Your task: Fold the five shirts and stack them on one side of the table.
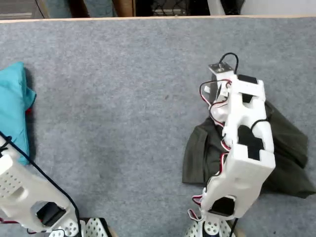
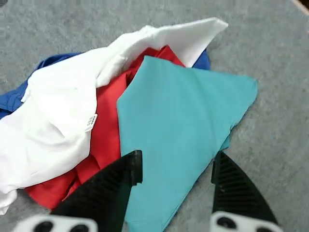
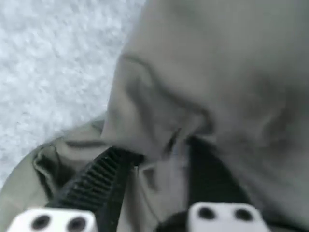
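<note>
Olive shirt [image 1: 291, 148] lay crumpled right under my right hand [image 3: 159, 164], long axis sideways across worktop [image 1: 123, 98]; could not tell that hand's grip. Left hand [image 2: 176, 164] spread above teal shirt [image 2: 183, 116], atop red shirt [image 2: 104, 125], white shirt [image 2: 63, 111], blue shirt [image 2: 14, 94], well apart. Judged right arm nearer olive shirt.

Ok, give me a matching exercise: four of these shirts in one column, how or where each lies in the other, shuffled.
1 teal shirt
2 white shirt
3 olive shirt
4 blue shirt

A crumpled, draped over the red shirt
B under the right arm
C folded flat, lying partly on the red shirt
D peeking out from beneath the white shirt

Pairs: 1-C, 2-A, 3-B, 4-D
</note>
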You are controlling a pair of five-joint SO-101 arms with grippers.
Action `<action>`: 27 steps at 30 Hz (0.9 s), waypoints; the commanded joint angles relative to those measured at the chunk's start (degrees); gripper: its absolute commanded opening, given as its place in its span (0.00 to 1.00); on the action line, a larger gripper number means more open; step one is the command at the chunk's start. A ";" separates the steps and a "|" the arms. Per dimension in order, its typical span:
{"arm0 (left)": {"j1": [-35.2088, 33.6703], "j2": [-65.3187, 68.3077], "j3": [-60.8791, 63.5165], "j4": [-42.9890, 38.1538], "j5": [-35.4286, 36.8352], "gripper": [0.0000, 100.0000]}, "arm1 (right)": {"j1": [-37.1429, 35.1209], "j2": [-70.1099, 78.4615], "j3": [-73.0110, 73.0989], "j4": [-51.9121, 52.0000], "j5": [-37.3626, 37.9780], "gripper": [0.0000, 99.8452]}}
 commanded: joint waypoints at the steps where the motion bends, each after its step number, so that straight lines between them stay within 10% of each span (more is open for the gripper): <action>1: 0.40 -2.64 1.36 0.09 -2.64 0.25 | -0.09 -4.44 -0.84 -0.26 0.00 0.02; 7: 0.04 -2.64 4.18 0.09 -6.07 0.25 | -5.27 -19.74 -0.40 7.12 -2.81 0.01; 19: 0.04 -2.73 7.78 0.09 -5.98 0.25 | -46.24 -42.86 -19.30 15.91 -18.29 0.01; 27: -0.13 -2.73 8.13 0.09 -6.07 0.25 | -33.85 -28.53 -16.40 15.47 -17.32 0.01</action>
